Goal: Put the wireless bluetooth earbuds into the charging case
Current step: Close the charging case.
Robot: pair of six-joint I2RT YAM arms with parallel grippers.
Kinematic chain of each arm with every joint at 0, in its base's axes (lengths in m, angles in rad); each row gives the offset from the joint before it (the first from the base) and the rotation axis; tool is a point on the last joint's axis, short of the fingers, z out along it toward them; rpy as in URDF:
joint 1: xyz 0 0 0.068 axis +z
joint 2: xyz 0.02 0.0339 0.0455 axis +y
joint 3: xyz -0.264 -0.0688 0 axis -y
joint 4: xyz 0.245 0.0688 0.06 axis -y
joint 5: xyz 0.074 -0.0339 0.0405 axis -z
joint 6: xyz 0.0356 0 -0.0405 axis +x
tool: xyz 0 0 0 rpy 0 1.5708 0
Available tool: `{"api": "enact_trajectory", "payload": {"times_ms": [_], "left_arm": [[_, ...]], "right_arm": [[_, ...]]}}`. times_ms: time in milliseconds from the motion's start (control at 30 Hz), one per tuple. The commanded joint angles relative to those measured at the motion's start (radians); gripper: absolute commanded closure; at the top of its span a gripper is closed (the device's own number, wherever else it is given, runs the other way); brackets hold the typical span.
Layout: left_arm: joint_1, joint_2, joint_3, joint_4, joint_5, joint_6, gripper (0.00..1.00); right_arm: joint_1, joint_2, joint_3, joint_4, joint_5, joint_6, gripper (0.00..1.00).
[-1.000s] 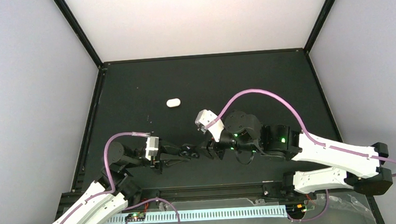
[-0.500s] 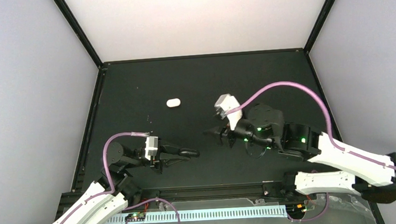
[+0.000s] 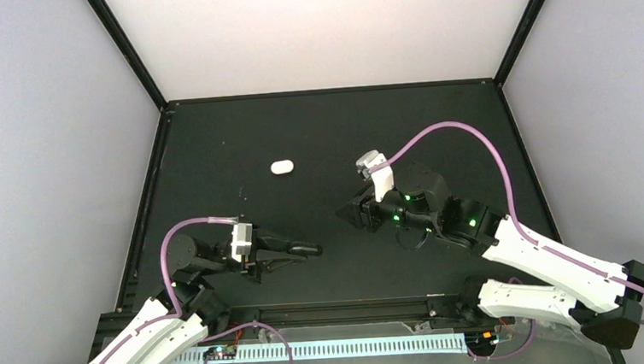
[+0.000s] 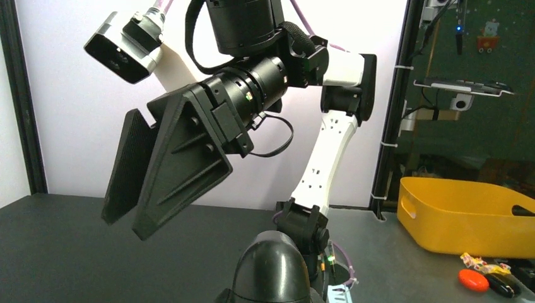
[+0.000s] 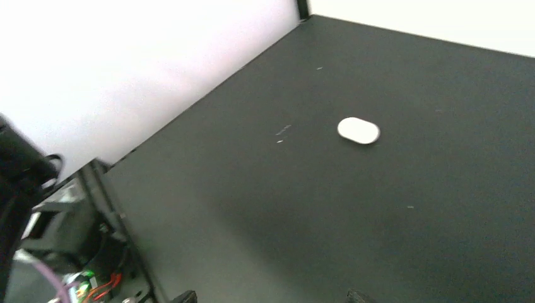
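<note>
Top view: the white pill-shaped plastic charging case [image 3: 282, 167] sits alone on the black desk [image 3: 451, 121], long axis running left-right. It's up and to the left of my right pincer [image 3: 351, 215], which points its way. My left pincer [image 3: 306, 251] is about as near but aimed sideways. Can't spot any earbuds, maybe too tiny

Left wrist: a black rounded plastic case [image 4: 271, 268] pokes up right in front, so I reckon the left pincer's clamped on it

Right wrist: white case ahead, a touch right of centre, well apart from my right pincer, jaws spread wide and empty, so I'd say right's the arm to go
</note>
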Motion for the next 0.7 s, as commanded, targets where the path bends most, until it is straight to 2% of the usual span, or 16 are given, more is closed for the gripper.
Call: {"api": "enact_trajectory", "payload": {"times_ms": [0, 267, 433, 667], "left_arm": [[-0.003, -0.008, 0.024, 0.049, -0.009, -0.026, 0.98], [-0.003, -0.02, 0.02, 0.057, -0.025, -0.054, 0.98], [-0.003, -0.027, 0.002, 0.103, -0.056, -0.087, 0.98], [-0.004, -0.02, -0.011, 0.159, -0.087, -0.137, 0.98]], "right_arm": [[-0.004, 0.023, 0.0, 0.072, -0.225, 0.011, 0.39], [-0.004, -0.031, -0.039, 0.256, -0.476, 0.035, 0.39], [0.0, 0.013, -0.015, 0.283, -0.672, 0.052, 0.4], [0.04, 0.024, -0.014, 0.269, -0.621, 0.03, 0.41]]}}
